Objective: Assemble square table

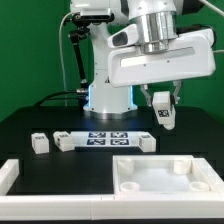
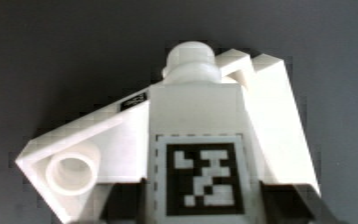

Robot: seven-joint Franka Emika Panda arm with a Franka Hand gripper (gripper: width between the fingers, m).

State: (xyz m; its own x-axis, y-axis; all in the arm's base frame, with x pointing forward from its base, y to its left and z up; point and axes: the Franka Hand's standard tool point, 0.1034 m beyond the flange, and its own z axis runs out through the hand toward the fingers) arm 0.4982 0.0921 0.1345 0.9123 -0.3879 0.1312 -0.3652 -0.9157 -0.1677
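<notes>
Gripper (image 1: 166, 109) with fingers (image 1: 156, 101) clamped on one white tagged leg (image 1: 167, 119). The leg sits lengthwise between them, its tag facing the wrist camera. It is held off the black table (image 1: 50, 162), near the square panel's (image 1: 165, 182) far rim.

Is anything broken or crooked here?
Nothing stands out. The gripper holds one leg in the air. Another leg sits on the black table. The square panel lies flat and looks whole.
</notes>
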